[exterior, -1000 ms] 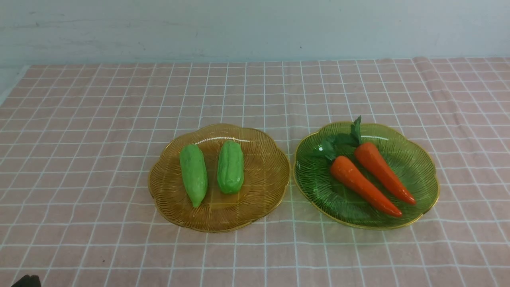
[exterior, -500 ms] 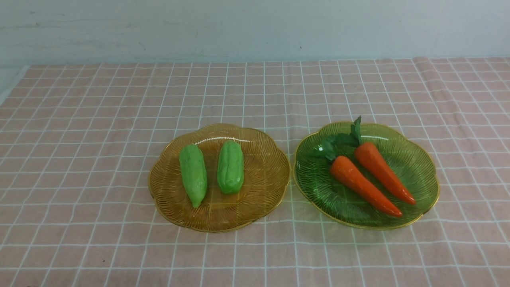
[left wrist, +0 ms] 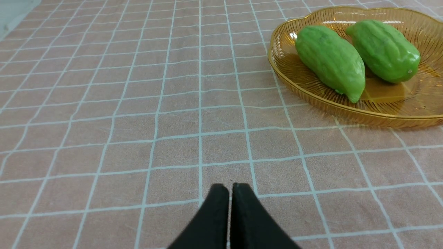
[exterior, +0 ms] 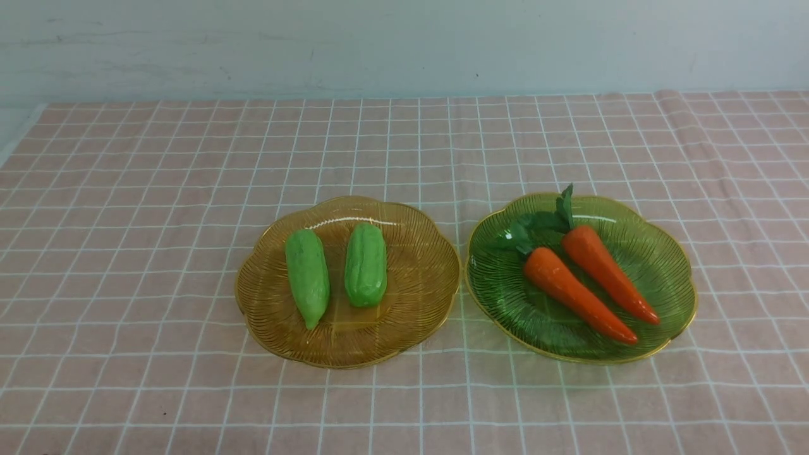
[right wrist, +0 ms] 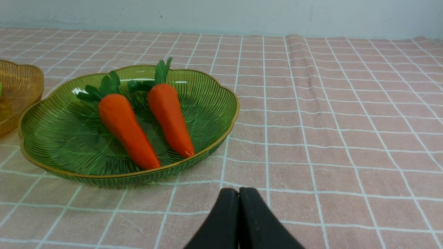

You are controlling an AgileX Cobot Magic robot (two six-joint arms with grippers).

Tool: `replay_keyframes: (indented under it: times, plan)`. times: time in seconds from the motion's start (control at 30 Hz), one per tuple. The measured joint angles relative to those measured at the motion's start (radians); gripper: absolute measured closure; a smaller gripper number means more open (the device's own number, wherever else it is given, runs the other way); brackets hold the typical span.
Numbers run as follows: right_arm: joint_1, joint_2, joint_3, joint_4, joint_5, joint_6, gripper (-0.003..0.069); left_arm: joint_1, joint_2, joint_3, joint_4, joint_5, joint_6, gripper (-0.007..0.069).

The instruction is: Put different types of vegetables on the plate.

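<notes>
Pink checked tablecloth (exterior: 126,253) covering the table up to a pale wall (exterior: 404,44); on it, side by side and near each other, an amber plate (exterior: 430,278) on the left and a green plate (exterior: 670,278) on the right, whether their rims touch being hard to judge from the front; two carrots (exterior: 578,294) (exterior: 610,273) lying parallel in the green plate, leafy tops toward the wall; two green gourds (exterior: 307,275) (exterior: 366,264) lying apart in the amber plate; left gripper (left wrist: 230,188) fully closed, empty, above bare cloth beside the amber plate; right gripper (right wrist: 238,193) likewise closed and empty, before the green plate.
</notes>
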Motion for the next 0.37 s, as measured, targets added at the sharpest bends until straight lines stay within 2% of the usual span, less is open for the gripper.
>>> replay_keyframes:
  times: [0.37]
  plan:
    - [0.0,0.0,0.0,0.0,0.0,-0.002,0.0675,0.0,0.0,0.0,0.0,0.0,0.006,0.0628]
